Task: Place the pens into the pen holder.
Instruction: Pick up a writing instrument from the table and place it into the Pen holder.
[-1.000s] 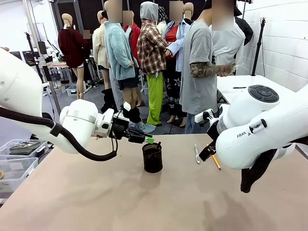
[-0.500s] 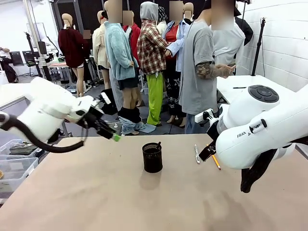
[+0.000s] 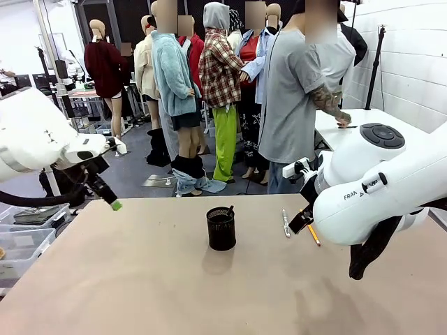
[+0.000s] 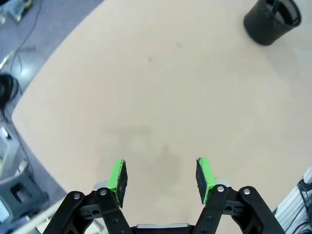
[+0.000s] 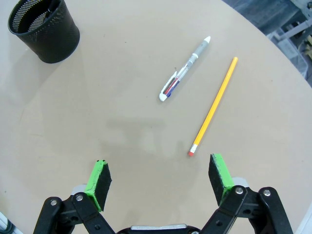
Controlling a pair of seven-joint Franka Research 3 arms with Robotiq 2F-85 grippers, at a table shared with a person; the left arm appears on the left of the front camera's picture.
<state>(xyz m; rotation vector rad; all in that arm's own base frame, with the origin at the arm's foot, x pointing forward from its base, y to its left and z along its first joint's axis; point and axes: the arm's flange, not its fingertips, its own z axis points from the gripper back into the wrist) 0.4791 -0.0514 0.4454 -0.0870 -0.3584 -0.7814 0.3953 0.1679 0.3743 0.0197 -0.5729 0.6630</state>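
Observation:
The black mesh pen holder (image 3: 221, 229) stands mid-table with a dark pen (image 3: 229, 210) sticking out of it. To its right lie a white-silver pen (image 3: 286, 223) and a yellow pencil (image 3: 313, 234). My left gripper (image 3: 114, 204) hangs open and empty over the table's left edge, far from the holder (image 4: 273, 19). My right gripper (image 5: 161, 183) is open above bare tabletop. The yellow pencil (image 5: 214, 105) lies just ahead of its right finger, the white pen (image 5: 185, 68) farther on, and the holder (image 5: 44, 29) off to the far left.
Clear plastic bins (image 3: 28, 230) sit beside the table at the left. A person (image 3: 300, 98) stands behind the far edge, reaching toward a white side table (image 3: 349, 122). The near half of the tabletop (image 3: 209, 293) is bare.
My left arm has drawn back from over the pen holder to the table's left edge, and its jaws have opened. The right arm has stayed still. The person has turned toward the side table.

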